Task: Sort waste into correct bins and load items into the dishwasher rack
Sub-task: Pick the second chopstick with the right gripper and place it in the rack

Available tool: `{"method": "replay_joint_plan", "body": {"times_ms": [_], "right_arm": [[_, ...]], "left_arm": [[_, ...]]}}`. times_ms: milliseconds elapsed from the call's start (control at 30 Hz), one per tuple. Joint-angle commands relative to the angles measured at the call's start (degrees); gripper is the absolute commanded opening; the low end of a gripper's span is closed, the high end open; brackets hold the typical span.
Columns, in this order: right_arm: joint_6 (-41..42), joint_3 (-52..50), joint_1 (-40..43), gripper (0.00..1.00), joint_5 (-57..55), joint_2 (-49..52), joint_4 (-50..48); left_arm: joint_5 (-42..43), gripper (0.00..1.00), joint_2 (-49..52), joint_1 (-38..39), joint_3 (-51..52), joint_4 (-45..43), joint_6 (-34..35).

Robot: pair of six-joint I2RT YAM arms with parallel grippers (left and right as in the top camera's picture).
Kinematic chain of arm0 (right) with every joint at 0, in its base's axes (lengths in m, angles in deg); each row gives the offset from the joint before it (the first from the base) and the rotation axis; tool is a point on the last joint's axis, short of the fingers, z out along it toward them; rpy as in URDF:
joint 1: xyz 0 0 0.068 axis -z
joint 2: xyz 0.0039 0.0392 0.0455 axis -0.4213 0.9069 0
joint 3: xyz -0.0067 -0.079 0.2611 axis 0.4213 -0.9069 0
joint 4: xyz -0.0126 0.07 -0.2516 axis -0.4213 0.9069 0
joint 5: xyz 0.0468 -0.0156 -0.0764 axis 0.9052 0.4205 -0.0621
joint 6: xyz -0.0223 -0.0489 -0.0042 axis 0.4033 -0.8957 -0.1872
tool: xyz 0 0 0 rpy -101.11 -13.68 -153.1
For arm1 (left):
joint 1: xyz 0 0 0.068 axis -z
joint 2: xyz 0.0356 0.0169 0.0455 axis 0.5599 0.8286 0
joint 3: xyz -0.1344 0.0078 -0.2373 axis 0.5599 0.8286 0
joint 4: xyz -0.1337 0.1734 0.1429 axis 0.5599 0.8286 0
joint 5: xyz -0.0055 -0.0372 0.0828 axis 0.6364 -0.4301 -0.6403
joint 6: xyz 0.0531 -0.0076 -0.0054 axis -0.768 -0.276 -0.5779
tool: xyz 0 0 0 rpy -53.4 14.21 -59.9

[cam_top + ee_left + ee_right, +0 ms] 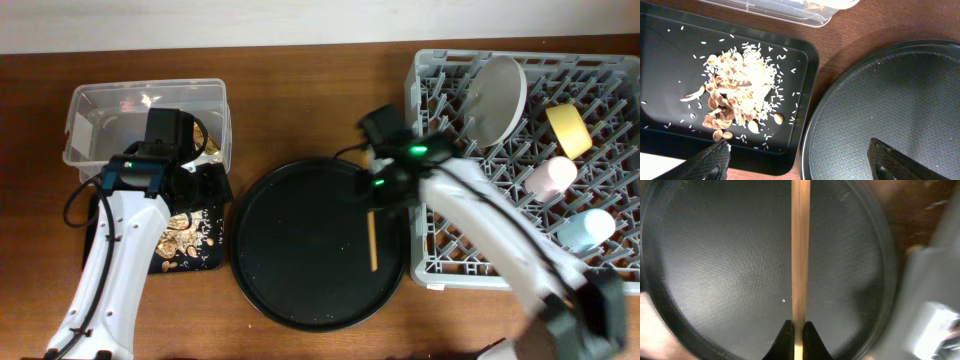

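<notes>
Pinching the wooden chopstick (800, 255) over the round black tray (715, 280), right gripper (798, 332) jaws closed on it; next, I'd judge, carry it to the dishwasher rack (440, 265); left gripper (800, 162) jaws open above food scraps (735, 95) in the shallow black tray (660, 45).

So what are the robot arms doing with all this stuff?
The right gripper is pinching a wooden chopstick over the big round black tray. The left gripper hangs open above the black rectangular tray, where food scraps are piled. The plate, yellow bowl, pink cup and blue cup already sit in the grey rack.
</notes>
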State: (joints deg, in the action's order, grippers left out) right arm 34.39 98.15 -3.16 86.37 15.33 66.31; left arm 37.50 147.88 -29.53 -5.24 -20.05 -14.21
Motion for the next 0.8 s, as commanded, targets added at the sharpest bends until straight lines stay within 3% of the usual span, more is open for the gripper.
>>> {"method": "replay_joint_plan", "body": {"times_ms": [0, 200, 400, 433, 533, 667, 767], "right_arm": [[-13.3, 0.0, 9.1, 0.04, -0.4, -10.1, 3.0], [-19.1, 0.0, 25.8, 0.04, -0.2, -9.5, 7.0], [-19.8, 0.0, 26.2, 0.05, -0.1, -0.8, 4.1], [-19.8, 0.0, 26.2, 0.09, -0.1, 0.3, 4.0], [-20.0, 0.0, 26.2, 0.35, -0.1, 0.2, 4.2], [-20.3, 2.3, 26.4, 0.38, -0.4, -4.4, 5.6], [-20.3, 3.4, 28.3, 0.55, -0.3, -6.6, 4.7]], "left_arm": [[-0.6, 0.87, -0.6, -0.2, 0.2, 0.1, 0.3], [-0.6, 0.87, -0.6, -0.2, 0.2, 0.1, 0.3], [-0.6, 0.87, -0.6, -0.2, 0.2, 0.1, 0.3], [-0.6, 0.87, -0.6, -0.2, 0.2, 0.1, 0.3], [-0.6, 0.87, -0.6, -0.2, 0.2, 0.1, 0.3], [-0.6, 0.87, -0.6, -0.2, 0.2, 0.1, 0.3], [-0.6, 0.87, -0.6, -0.2, 0.2, 0.1, 0.3]]}}
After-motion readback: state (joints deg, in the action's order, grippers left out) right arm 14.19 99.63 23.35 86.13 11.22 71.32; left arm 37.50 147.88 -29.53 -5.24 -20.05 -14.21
